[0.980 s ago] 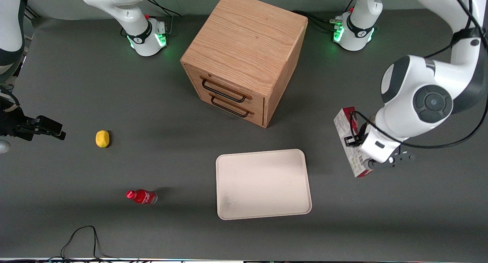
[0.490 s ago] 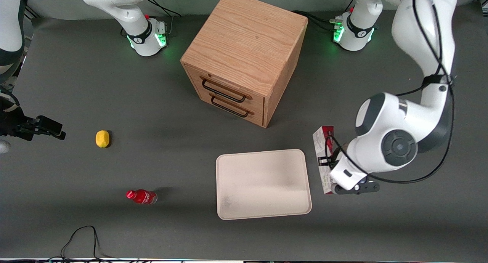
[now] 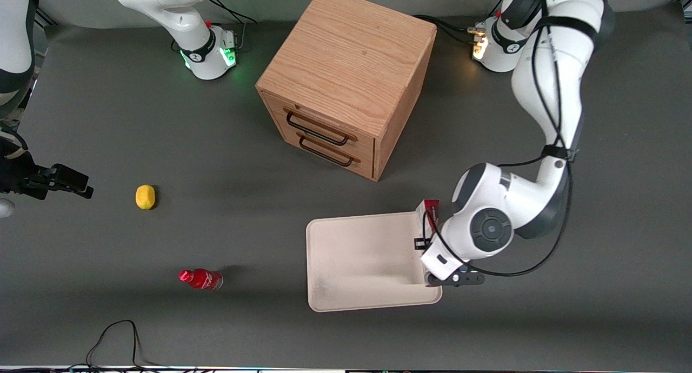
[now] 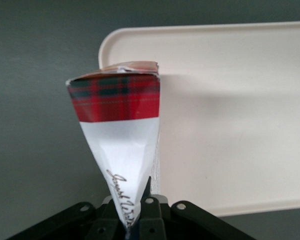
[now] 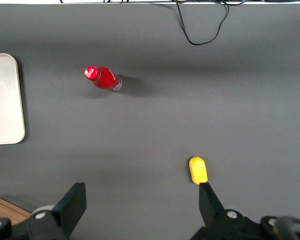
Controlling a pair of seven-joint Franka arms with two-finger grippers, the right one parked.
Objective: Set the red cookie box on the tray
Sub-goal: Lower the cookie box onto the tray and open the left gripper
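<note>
The red cookie box (image 3: 428,216), a slim carton with red tartan and white panels, hangs above the cream tray (image 3: 362,259) at the tray's edge toward the working arm's end. My left gripper (image 3: 432,251) is shut on it, and the arm's wrist hides most of the carton in the front view. In the left wrist view the red cookie box (image 4: 120,130) runs out from my gripper (image 4: 132,220), its tartan end over the tray (image 4: 230,100) corner. The tray carries nothing else.
A wooden drawer cabinet (image 3: 346,75) with two closed drawers stands farther from the front camera than the tray. A small red bottle (image 3: 201,279) and a yellow lemon-like object (image 3: 145,196) lie toward the parked arm's end of the table.
My left gripper has carried the red cookie box sideways from the working arm's end of the table to over the tray's edge, a little nearer the front camera.
</note>
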